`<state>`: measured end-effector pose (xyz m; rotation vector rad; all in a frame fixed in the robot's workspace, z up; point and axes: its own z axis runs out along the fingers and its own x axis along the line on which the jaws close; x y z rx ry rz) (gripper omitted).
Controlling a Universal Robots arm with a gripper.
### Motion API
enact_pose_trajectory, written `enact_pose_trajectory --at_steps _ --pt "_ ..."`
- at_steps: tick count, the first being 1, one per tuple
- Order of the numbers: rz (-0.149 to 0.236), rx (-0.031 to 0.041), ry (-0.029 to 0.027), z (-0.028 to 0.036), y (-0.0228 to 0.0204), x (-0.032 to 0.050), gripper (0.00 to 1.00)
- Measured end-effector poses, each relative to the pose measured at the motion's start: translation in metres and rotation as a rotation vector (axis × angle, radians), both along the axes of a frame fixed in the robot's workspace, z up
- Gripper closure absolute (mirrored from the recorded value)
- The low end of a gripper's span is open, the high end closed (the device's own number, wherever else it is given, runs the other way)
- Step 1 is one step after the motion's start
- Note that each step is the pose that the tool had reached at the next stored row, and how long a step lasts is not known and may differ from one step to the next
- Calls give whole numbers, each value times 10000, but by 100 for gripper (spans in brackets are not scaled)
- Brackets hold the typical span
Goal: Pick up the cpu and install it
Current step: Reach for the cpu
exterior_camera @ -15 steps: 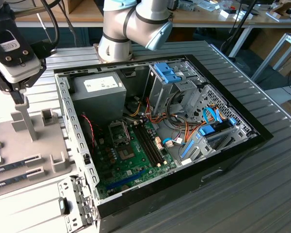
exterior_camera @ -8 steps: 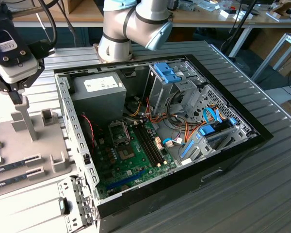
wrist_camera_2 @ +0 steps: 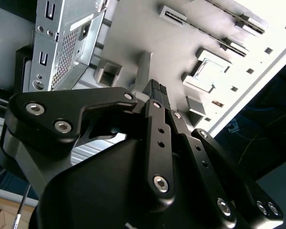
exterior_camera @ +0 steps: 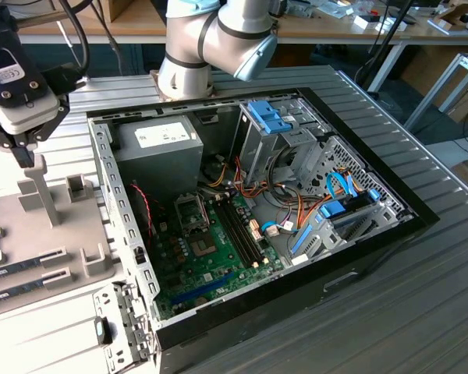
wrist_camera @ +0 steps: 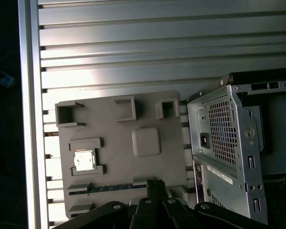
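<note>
The cpu [wrist_camera: 83,161], a small silver square with a thin green rim, lies flat in a recessed holder on the grey fixture plate [wrist_camera: 109,124]. In the second wrist view the cpu [wrist_camera_2: 207,67] sits in the same square holder. My gripper [wrist_camera: 155,184] hovers above the plate, off to one side of the cpu and not touching it. Its black fingertips [wrist_camera_2: 156,88] are shut together with nothing between them. In the exterior view the gripper [exterior_camera: 22,154] hangs over the fixture plate [exterior_camera: 62,234] at the exterior view's left, beside the open computer case [exterior_camera: 257,218].
The green motherboard [exterior_camera: 195,265] lies inside the case, with a hinged socket frame [exterior_camera: 189,212] raised open. A grey power-supply box [exterior_camera: 160,144] and drive cages [exterior_camera: 277,125] fill the case's far side. Upright grey posts [exterior_camera: 37,187] and memory sticks [exterior_camera: 19,265] stand on the fixture plate.
</note>
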<state>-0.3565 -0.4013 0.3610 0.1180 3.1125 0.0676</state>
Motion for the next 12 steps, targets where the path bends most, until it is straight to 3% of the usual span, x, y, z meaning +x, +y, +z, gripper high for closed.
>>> enact_pose_trajectory --at_steps 12 --pt "0 0 0 0 0 -24 90"
